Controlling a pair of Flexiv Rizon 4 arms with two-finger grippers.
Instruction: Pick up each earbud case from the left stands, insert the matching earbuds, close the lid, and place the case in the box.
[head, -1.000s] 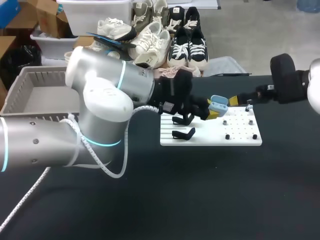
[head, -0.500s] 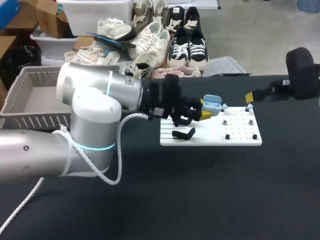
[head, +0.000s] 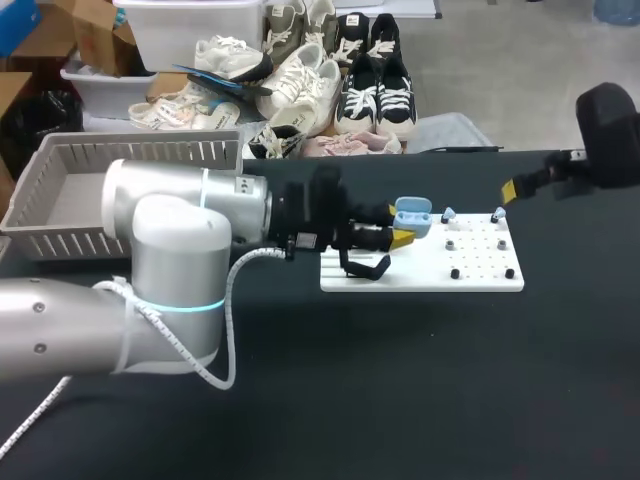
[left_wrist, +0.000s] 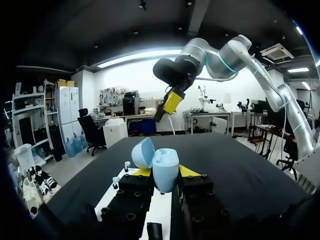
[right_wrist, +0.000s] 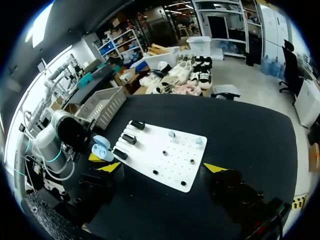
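Pale blue earbud case (head: 412, 214) clamped from two sides in the left fingers (left_wrist: 141, 172), held above the white pegboard (head: 480, 272), just past the black stands (head: 366, 268). Lid hinged back and open, body roughly upright between the yellow tips, cavity seemingly facing up. Right fingers (right_wrist: 214, 168) spread apart and empty, raised over the far right edge of the counter (head: 400, 380). Small pale earbuds (head: 449, 213) on pegs along the board's far row, just beyond the case on the side toward the right arm. Nearer the right fingers than the left, so probably theirs to fetch. Coming move likely turning on that one line: earbud lying to the right of the open case, to be carried leftward and lowered in from above. Black matte counter, good contrast against the pale parts. Grey slatted box (head: 60, 165) well apart at the far left, behind the left arm
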